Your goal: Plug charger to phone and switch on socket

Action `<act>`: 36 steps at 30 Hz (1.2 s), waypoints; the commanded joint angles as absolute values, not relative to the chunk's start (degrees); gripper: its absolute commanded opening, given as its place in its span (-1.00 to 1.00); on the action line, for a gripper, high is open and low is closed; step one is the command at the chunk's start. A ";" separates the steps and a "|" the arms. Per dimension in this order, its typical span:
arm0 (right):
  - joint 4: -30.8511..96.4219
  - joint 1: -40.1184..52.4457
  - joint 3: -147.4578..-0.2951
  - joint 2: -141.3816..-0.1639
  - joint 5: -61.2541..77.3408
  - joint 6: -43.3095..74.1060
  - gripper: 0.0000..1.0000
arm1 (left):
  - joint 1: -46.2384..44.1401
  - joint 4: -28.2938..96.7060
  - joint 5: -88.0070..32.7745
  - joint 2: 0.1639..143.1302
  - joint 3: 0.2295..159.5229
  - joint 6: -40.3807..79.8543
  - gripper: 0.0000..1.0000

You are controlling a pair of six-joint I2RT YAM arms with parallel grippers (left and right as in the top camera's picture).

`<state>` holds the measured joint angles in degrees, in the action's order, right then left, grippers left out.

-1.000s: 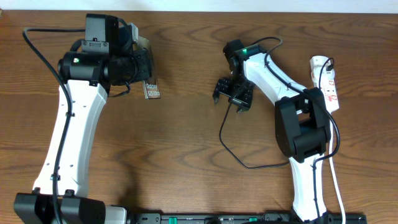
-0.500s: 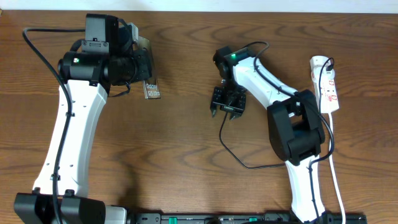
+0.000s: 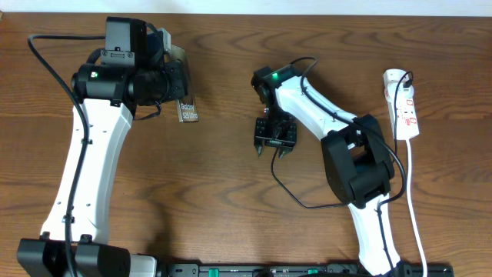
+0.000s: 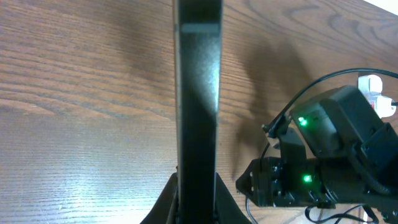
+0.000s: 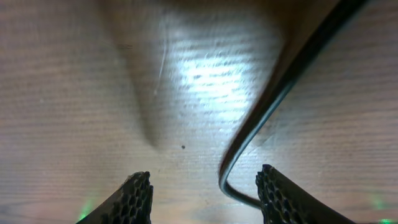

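Note:
My left gripper [image 3: 175, 85] is shut on the phone [image 3: 186, 110], a dark slab with white lettering, and holds it on edge above the table at the upper left. In the left wrist view the phone [image 4: 198, 93] stands as a dark vertical bar between the fingers [image 4: 198, 199]. My right gripper [image 3: 275, 146] is open and points down at the table centre. The charger, a thin black cable [image 3: 288, 185], lies under it and loops to the right. In the right wrist view the cable [image 5: 273, 106] curves between the open fingers [image 5: 205, 193], nearer the right one. Its connector tip is hidden.
The socket, a white power strip [image 3: 406, 104] with red marks and a black plug, lies at the right edge, its white cord [image 3: 411, 200] running toward the front. The right arm also shows in the left wrist view [image 4: 323, 162].
My right gripper has moved left and toward the front along the black cable, its fingers still open. The left arm and the phone have not moved.

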<state>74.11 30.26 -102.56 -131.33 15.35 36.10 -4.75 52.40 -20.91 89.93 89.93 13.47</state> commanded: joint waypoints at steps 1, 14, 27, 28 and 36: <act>74.76 32.01 -102.32 -129.95 14.92 34.17 0.07 | -4.69 51.79 -21.89 88.77 90.32 12.91 -0.86; 78.74 36.88 -102.32 -127.74 12.29 33.56 0.08 | -4.69 51.79 -21.89 88.77 90.32 12.91 -0.86; 80.82 36.97 -102.32 -116.27 5.50 36.42 0.13 | -4.69 51.53 -21.89 88.77 90.32 12.91 -0.86; 80.77 36.60 -102.32 -115.48 4.60 36.91 0.15 | -4.69 51.53 -21.89 88.77 90.32 12.93 -0.86; 79.99 30.22 -102.32 -113.69 0.99 39.16 0.24 | -4.69 51.51 -25.19 88.77 90.32 12.86 -0.86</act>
<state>80.18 33.15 -102.37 -114.74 3.57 37.54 -4.75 52.07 -21.89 89.93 89.93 13.47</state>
